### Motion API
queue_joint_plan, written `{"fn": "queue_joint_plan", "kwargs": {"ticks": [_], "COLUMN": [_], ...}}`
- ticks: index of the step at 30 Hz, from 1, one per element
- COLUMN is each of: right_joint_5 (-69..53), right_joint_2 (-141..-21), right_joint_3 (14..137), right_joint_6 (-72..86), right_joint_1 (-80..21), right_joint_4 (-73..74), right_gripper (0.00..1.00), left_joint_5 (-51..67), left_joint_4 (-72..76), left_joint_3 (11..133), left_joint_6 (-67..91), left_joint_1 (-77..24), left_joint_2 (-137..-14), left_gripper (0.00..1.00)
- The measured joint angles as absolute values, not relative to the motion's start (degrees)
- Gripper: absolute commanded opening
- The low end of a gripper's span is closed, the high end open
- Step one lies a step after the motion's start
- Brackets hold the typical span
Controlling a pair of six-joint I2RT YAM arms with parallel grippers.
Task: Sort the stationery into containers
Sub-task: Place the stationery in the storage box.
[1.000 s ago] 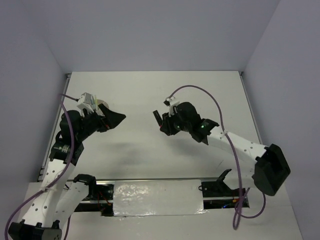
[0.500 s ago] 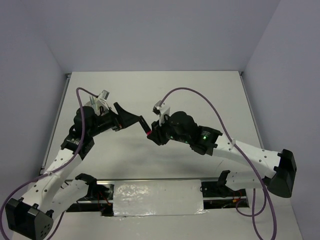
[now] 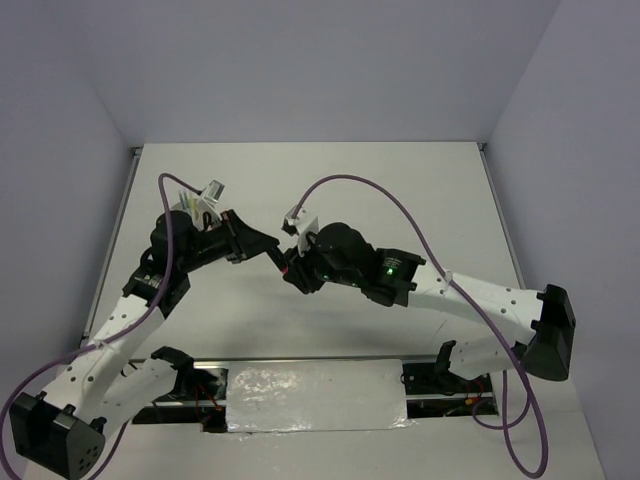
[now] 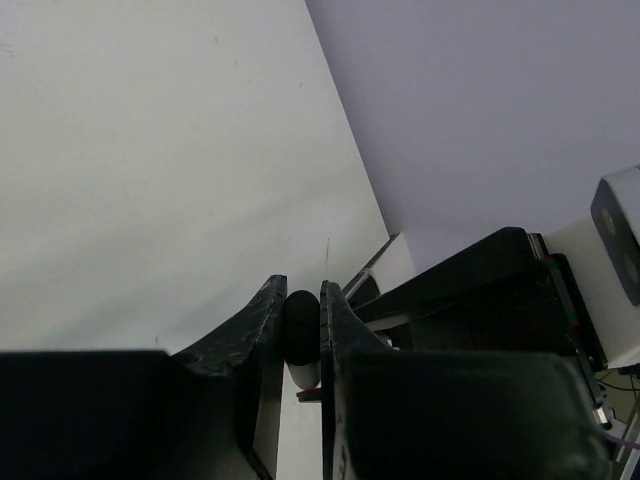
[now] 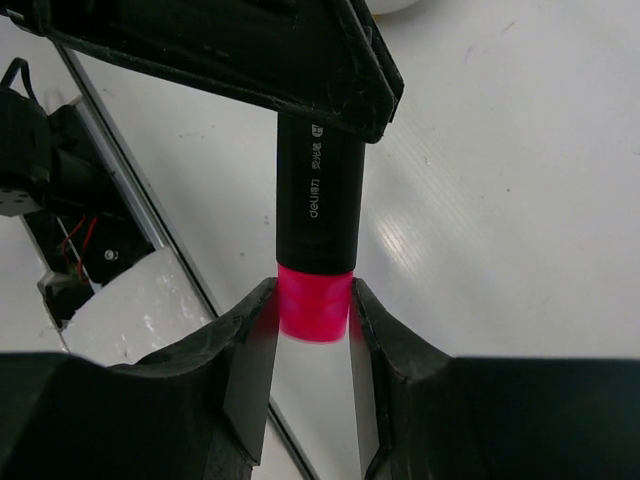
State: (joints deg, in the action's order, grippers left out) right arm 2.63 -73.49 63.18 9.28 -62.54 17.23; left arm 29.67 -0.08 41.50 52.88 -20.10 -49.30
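Observation:
A pink highlighter (image 5: 318, 200) with a black cap hangs above the table between my two grippers, mid-table in the top view (image 3: 285, 262). My left gripper (image 4: 300, 300) is shut on the black cap (image 4: 300, 325). My right gripper (image 5: 313, 300) flanks the pink end, its fingers a hair off it on both sides. In the top view the left gripper (image 3: 273, 249) and the right gripper (image 3: 291, 266) meet tip to tip. The white tub (image 3: 186, 207) stands behind the left wrist, mostly hidden, with pale pens sticking out of it.
The metal rail and base plate (image 3: 315, 392) run along the near edge between the arm bases. Purple cables loop over both arms. Grey walls close in the table on the left, back and right.
The left arm swung right from the tub and shut on the highlighter's black cap. The right arm carried the highlighter left to meet it, and its jaws have loosened.

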Motion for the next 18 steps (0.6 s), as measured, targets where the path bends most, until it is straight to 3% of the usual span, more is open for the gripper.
{"fn": "queue_joint_plan", "kwargs": {"ticks": [1,2,6,13,18], "right_joint_5": [2.9,3.2,6.6,12.8,13.6], "right_joint_2": [-73.7,-73.8,-73.2,-62.0,-53.3], "right_joint_3": [63.5,63.6,63.1,55.0,50.4], "right_joint_6": [9.2,9.5,9.8,13.2,14.5], "right_joint_1": [-62.7,-62.7,-62.7,-61.1,-61.0], "right_joint_4": [17.4,17.4,17.1,18.1,18.8], "right_gripper": [0.66,0.99,1.0,1.0,1.0], "left_joint_5": [29.6,29.5,21.7,-13.1,-29.5], "left_joint_4": [-0.5,-1.1,-9.8,-23.7,-25.4], "left_joint_3": [41.7,42.2,46.5,54.6,54.3], "left_joint_6": [52.6,52.2,47.3,40.6,40.6], "left_joint_1": [-20.1,-20.1,-20.3,-19.7,-15.6], "left_joint_2": [-49.3,-49.3,-49.1,-49.9,-54.1], "left_gripper": [0.0,0.0,0.0,0.0,0.0]}}
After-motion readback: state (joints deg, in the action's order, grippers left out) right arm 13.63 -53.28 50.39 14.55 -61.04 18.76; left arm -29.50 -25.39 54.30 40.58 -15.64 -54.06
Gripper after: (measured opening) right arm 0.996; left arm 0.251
